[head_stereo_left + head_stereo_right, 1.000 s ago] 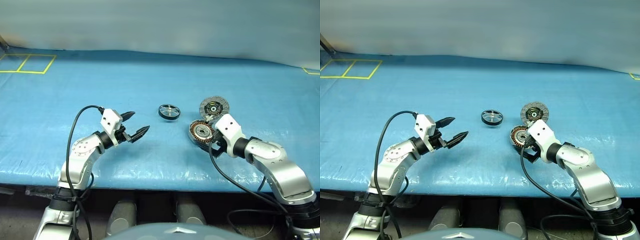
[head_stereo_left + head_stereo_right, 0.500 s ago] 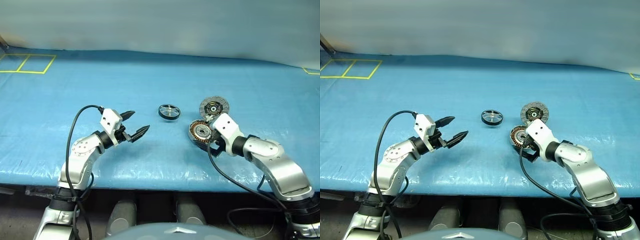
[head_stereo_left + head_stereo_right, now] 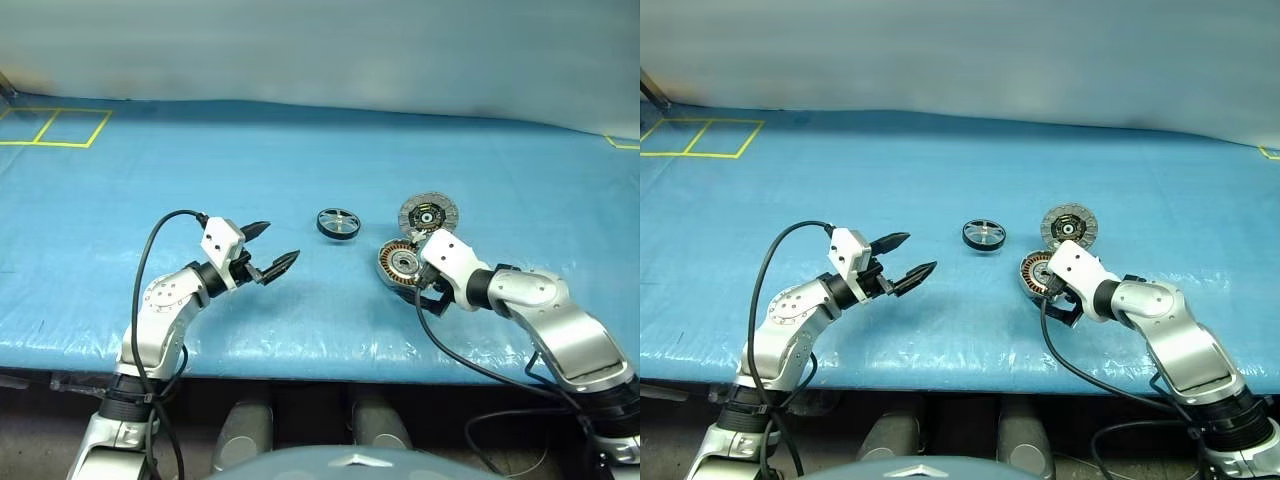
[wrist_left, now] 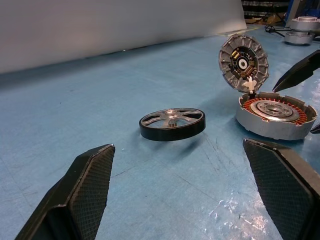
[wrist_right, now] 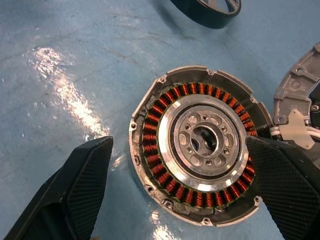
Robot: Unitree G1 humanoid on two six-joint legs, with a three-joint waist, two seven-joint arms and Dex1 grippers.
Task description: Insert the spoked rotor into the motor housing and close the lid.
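Observation:
The spoked rotor [image 3: 338, 223], a black ring with silver spokes, lies flat on the blue table mid-field. To its right sits the motor housing [image 3: 400, 265], copper windings facing up. Its lid [image 3: 429, 213] stands swung open behind it, patterned inner face showing. My right gripper [image 5: 178, 142] hovers open just above the housing [image 5: 197, 150], one finger on each side, touching nothing. My left gripper [image 3: 277, 245] is open and empty, pointing level toward the rotor [image 4: 172, 123] from the left, a short gap away.
A blue sheet covers the table [image 3: 200, 160], whose front edge [image 3: 320, 350] runs just below my arms. Yellow tape squares [image 3: 60, 125] mark the far left corner. A pale backdrop [image 3: 320, 50] closes the far side.
My right arm has swung its elbow outward and the wrist has turned, with the gripper staying over the housing. The left arm, rotor, housing and lid have not moved.

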